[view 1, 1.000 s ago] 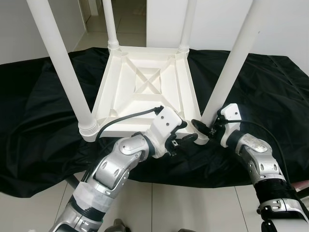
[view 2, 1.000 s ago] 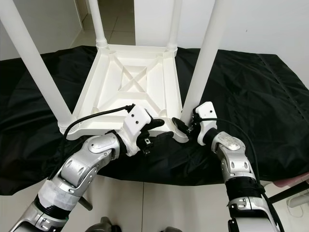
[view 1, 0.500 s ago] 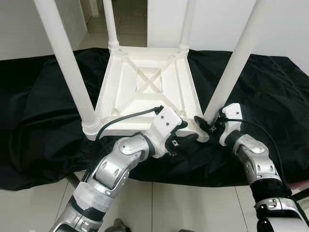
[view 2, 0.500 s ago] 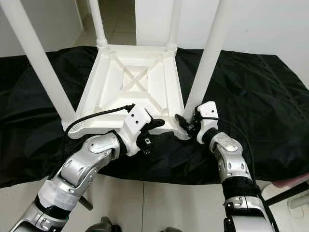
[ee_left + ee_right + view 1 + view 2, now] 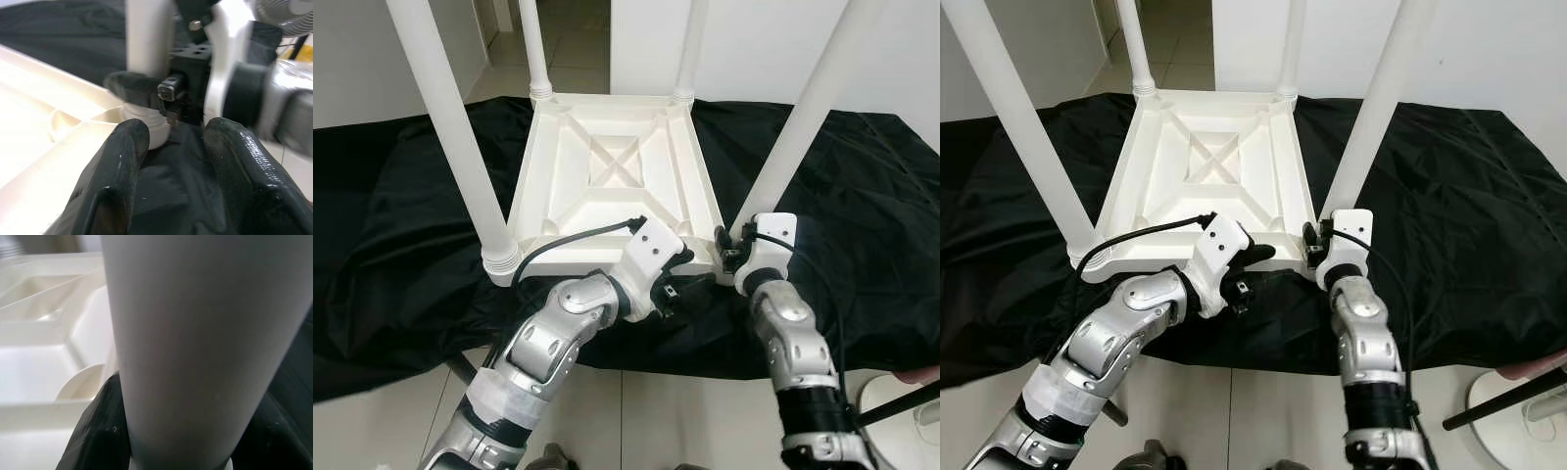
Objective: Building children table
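A white plastic children table (image 5: pixel 612 176) lies upside down on a black cloth (image 5: pixel 391 225) spread over a work table, its ribbed underside facing up and its four legs standing upright, long axes near vertical. The near-left leg (image 5: pixel 450 137) rises from the table's near-left corner, beside the cloth's left part.

The left arm reaches forward from the lower left, elbow bent, a black cable looping over its white wrist housing. The left gripper (image 5: pixel 690 279) sits just below the table's near edge, over the cloth, pointing toward the near-right corner. In the left wrist view its fingers (image 5: pixel 117 161) are spread apart with only cloth between them, jaws released, holding nothing.

The right arm comes up almost straight from below, forearm steep. The right gripper (image 5: pixel 729 257) is at the base of the near-right leg (image 5: pixel 803 117), at the table's near-right corner. In the right wrist view black fingers (image 5: pixel 100 431) lie on both sides of that leg, jaws clenched around it just above its threaded collar.

No writing can be read anywhere.
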Available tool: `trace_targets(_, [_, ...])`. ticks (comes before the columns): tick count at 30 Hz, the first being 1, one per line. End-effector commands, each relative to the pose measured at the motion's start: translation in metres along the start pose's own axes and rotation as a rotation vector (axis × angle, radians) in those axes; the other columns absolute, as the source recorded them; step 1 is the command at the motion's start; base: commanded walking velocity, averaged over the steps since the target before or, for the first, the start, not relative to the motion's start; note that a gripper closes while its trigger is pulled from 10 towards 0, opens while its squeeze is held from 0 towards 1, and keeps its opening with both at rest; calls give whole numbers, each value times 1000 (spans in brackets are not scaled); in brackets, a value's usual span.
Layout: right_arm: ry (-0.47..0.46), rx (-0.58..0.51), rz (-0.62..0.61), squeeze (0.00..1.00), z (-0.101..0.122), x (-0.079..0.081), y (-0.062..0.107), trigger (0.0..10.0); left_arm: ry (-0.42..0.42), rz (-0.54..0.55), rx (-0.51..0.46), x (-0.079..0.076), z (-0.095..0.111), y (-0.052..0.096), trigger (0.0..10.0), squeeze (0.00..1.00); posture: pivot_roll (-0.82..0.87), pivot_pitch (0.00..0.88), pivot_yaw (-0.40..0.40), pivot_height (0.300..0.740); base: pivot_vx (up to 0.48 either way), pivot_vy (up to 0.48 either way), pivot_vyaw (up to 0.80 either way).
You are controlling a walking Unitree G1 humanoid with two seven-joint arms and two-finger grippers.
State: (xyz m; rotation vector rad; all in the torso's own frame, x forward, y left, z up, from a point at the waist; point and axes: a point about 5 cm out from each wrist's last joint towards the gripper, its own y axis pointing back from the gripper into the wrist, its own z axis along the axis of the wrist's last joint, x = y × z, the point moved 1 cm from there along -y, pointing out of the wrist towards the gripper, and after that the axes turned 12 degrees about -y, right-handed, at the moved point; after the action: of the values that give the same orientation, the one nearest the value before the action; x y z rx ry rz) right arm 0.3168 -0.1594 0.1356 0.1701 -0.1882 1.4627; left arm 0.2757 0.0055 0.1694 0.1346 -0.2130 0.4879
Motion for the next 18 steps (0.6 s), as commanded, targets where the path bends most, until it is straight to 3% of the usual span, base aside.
trace_targets(1, [3,56,-72,0,-12,-7,5,10000,10,30,21,5,-2,0,10000,0,-64,0,28,740,0,0,0])
trace_targets(5, [-51,49,-127,0,-11,7,11,10000,13,74,38,10,-4,-1,10000,0,-63,0,26,740,0,0,0])
trace_targets(10, [-51,35,-116,0,-6,9,12,10000,7,80,39,11,-3,-1,10000,0,-65,0,25,740,0,0,0])
trace_targets(11, [-55,20,-109,506,-3,8,12,10000,0,81,39,11,-3,-1,10000,0,-65,0,24,740,0,0,0])
trace_targets(13, [-71,-6,-94,1000,2,8,13,10000,-7,85,40,12,-3,-1,10000,0,-63,0,24,740,0,0,0])
trace_targets(18, [-73,-39,-38,1000,9,1,12,10000,-18,99,42,13,-3,-1,10000,0,-66,0,21,740,0,0,0])
